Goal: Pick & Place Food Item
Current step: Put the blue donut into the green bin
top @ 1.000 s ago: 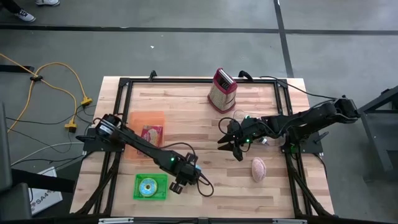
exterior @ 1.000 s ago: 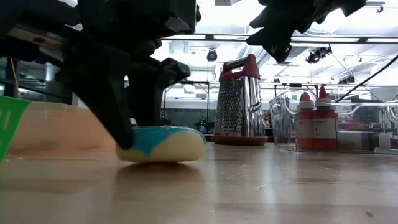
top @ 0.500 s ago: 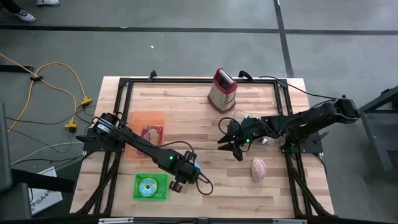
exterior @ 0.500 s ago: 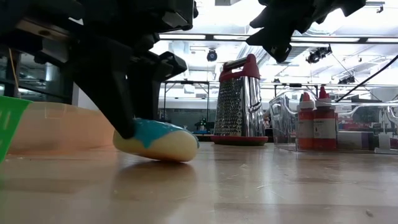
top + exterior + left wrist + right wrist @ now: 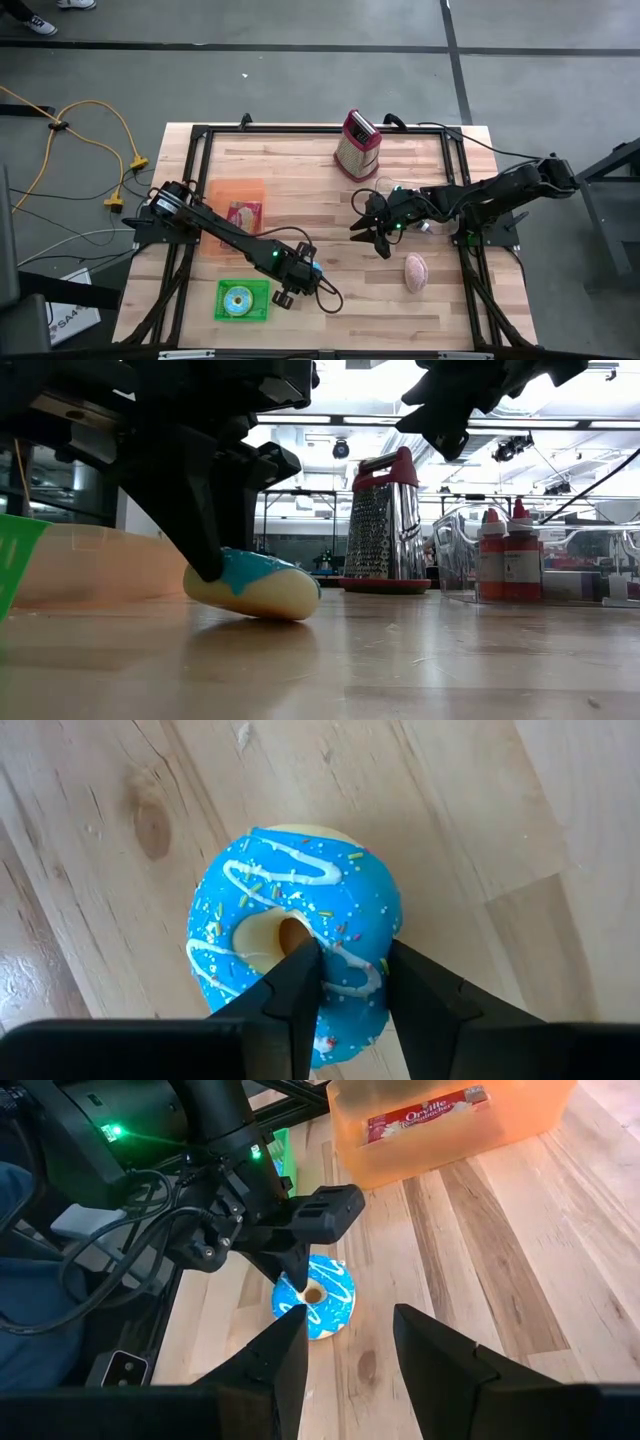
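left hand tighter, doughnut tilted up

You've got 2 arms on the table, 1 gripper each: left gripper, right gripper.
Donuts: 2. 1 blue-iced donut, 1 in the green tray.
Trays/bins: 1 green tray, 1 orange bin w/ 1 popcorn pack inside.
Graters: 1, grater at the far edge.
Pink food item: 1, by the right side.
Red-capped bottles: 2 in low view, side by side in 1 clear container.
Yellow cable: 1 on the floor.
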